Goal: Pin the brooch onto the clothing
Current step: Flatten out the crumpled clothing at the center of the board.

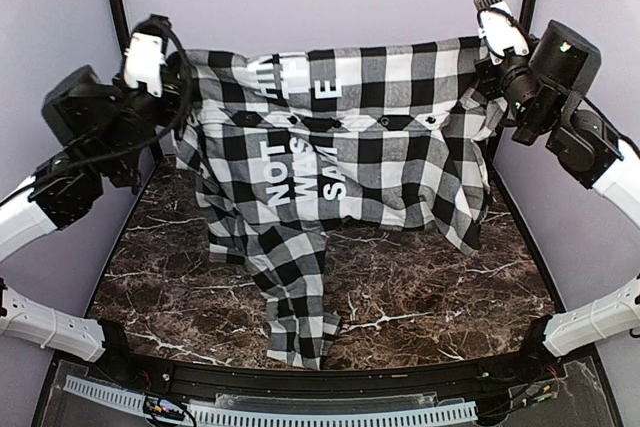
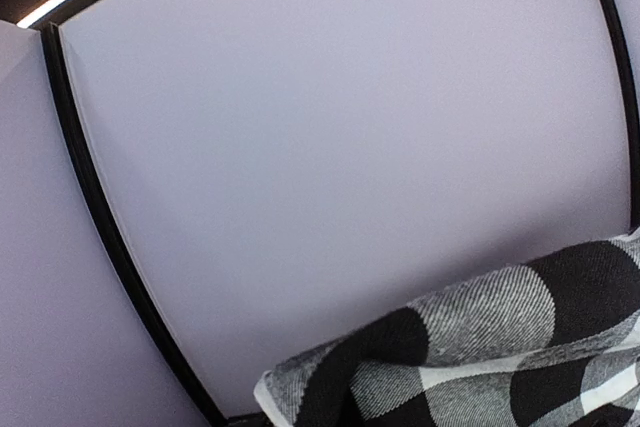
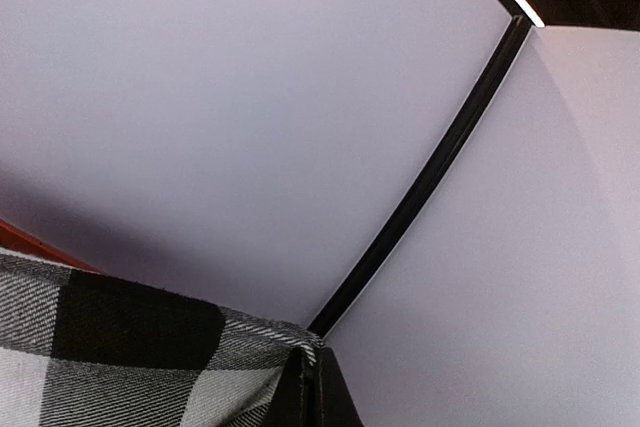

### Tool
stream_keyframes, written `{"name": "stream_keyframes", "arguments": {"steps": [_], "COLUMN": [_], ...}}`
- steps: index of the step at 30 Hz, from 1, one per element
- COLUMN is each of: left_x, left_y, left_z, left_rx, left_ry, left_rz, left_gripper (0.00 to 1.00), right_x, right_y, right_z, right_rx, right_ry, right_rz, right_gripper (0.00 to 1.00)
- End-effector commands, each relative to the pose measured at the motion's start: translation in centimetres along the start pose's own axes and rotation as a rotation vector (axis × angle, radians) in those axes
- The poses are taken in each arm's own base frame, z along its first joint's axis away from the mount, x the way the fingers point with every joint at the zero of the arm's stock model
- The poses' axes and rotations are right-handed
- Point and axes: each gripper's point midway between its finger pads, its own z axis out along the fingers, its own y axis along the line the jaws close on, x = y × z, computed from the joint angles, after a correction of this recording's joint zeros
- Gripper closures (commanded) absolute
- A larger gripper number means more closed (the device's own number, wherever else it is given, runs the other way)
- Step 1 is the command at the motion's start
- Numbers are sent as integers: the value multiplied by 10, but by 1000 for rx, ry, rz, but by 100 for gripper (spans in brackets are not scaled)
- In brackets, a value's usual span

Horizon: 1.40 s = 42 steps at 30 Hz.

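Cloth of the black-and-white buffalo-check shirt (image 1: 400, 147) trails onto the dark marble-patterned table (image 1: 450, 287) nearest the bases, then hangs stretched left to right. At its far top corners, the left gripper (image 1: 186, 82) and right gripper (image 1: 480, 97) each seem clenched on it, equally near.

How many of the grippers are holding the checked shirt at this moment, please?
2. The left gripper pinches the far left corner of the shirt and the right gripper its far right corner, so it hangs spread between them. The fingertips themselves are mostly hidden by cloth.
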Motion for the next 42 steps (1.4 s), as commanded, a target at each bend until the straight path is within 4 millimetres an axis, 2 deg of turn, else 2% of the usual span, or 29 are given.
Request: {"name": "stream_keyframes", "arguments": {"steps": [1, 2, 3, 5, 6, 7, 8, 9, 10, 11, 13, 16, 18, 24, 26, 27, 28, 29, 30, 32, 35, 39, 41, 42], "left_x": [107, 145, 163, 225, 241, 266, 277, 298, 305, 317, 327, 323, 310, 231, 200, 196, 182, 179, 167, 162, 175, 205, 228, 246], "left_y": [-21, -30, -39, -62, -70, -80, -87, -96, -98, -103, -103, -99, -91, -60, -40, -38, -29, -29, -23, -15, -6, -25, -41, -51], "left_z": [15, 16, 16, 14, 13, 13, 13, 14, 15, 16, 13, 7, 2, -25, -41, -49, -55, -63, -69, -75, -72, -53, -40, -31], "left_rx": [-39, -27, -13, 15, 34, 35, 41, 46, 28, 21, 1, 0, 3, 96, 113, 129, 133, 154, 166, 156, 66, -18, -43, -55], "left_ry": [275, 362, 402, 536, 574, 625, 646, 687, 695, 719, 736, 724, 696, 508, 439, 443, 413, 423, 400, 402, 449, 530, 585, 634], "left_rz": [1, 52, 20, 67, 81, 81, 72, 101, 102, 119, 113, 48, -9, -252, -319, -320, -360, -358, -393, -402, -333, -194, -123, -80], "left_gripper": [99, 99, 99, 99, 99, 99, 99, 99, 99, 99, 99, 99, 99, 99, 99, 99, 99, 99, 99, 99, 98, 98, 98, 98], "right_x": [64, 83, 100, 146, 169, 191, 211, 229, 242, 250, 253, 240, 224, 156, 141, 135, 132, 129, 128, 132, 156, 194, 212, 226], "right_y": [-13, -1, 9, 35, 46, 58, 68, 78, 86, 91, 97, 89, 82, 56, 46, 42, 39, 35, 33, 30, 45, 90, 112, 127], "right_z": [7, 11, 17, 27, 31, 35, 38, 40, 40, 39, 35, 28, 20, -33, -51, -60, -68, -74, -79, -82, -68, -37, -20, -10], "right_rx": [52, 30, 18, -30, -48, -67, -82, -96, -103, -110, -135, -159, -191, -339, -391, -421, -451, -471, -484, -478, -405, -337, -322, -323], "right_ry": [167, 217, 255, 365, 417, 468, 512, 554, 588, 607, 615, 572, 537, 364, 334, 321, 316, 310, 310, 333, 431, 562, 609, 648], "right_rz": [94, 60, 59, 19, 9, 9, 8, 6, 7, 13, 45, 104, 150, 324, 383, 411, 431, 451, 466, 469, 376, 211, 149, 109], "right_gripper": [100, 100, 100, 100, 100, 100, 100, 100, 100, 100, 100, 100, 100, 100, 100, 100, 100, 100, 100, 100, 95, 92, 92, 92]}}
